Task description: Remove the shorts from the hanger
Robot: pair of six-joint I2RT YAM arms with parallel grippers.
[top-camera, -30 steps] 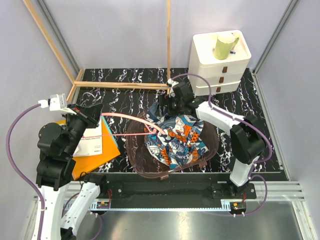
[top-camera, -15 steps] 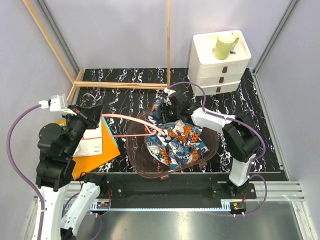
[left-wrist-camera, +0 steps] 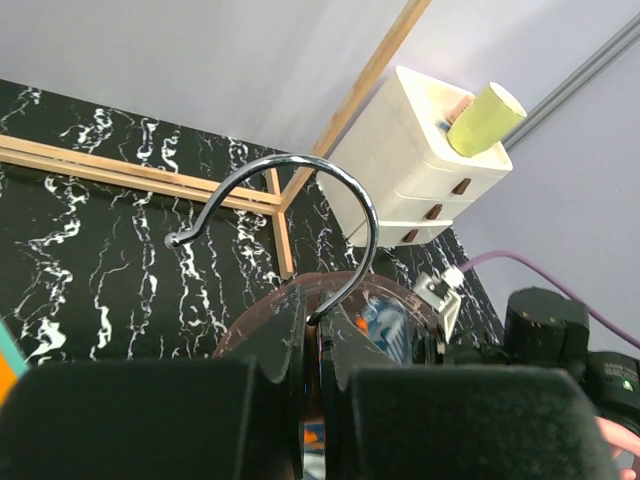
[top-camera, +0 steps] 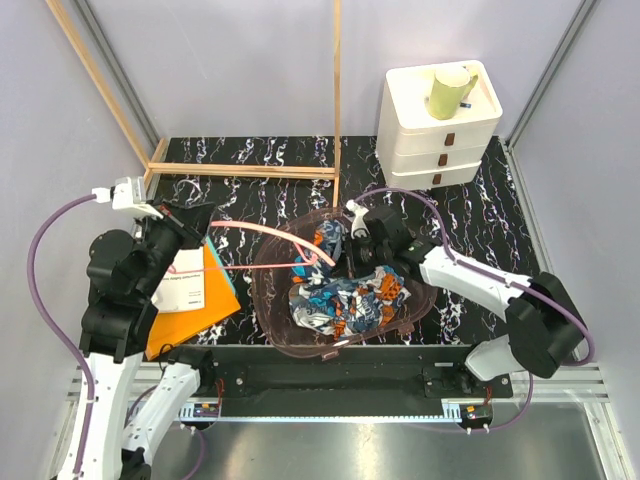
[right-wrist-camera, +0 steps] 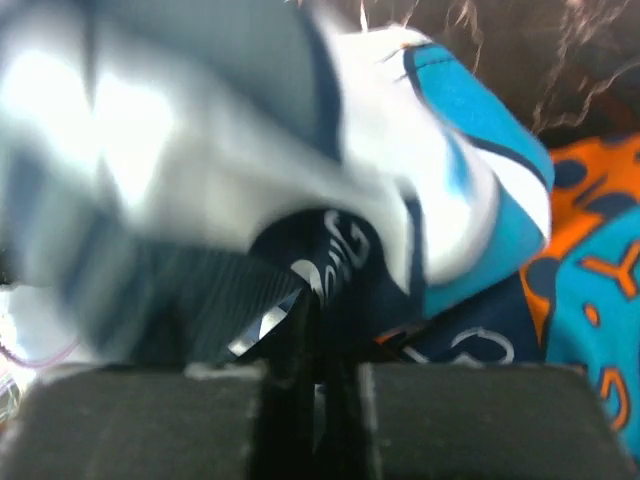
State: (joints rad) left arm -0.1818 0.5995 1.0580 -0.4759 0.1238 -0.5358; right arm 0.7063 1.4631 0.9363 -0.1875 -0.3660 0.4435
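My left pincer [left-wrist-camera: 318,345] is clamped on the hanger [top-camera: 250,229] below its hook. My right pincer [right-wrist-camera: 312,330] pinches the shorts [right-wrist-camera: 480,200], though I find its wrist view badly blurred.

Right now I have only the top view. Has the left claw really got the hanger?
Observer: Yes. The left wrist view shows the left claw shut on the hanger, at the foot of its metal hook.
Operator: And the right claw, has it caught any cloth?
Observer: The right wrist view is blurred, but the right claw is shut, with a dark fold of the shorts pinched between its fingers.
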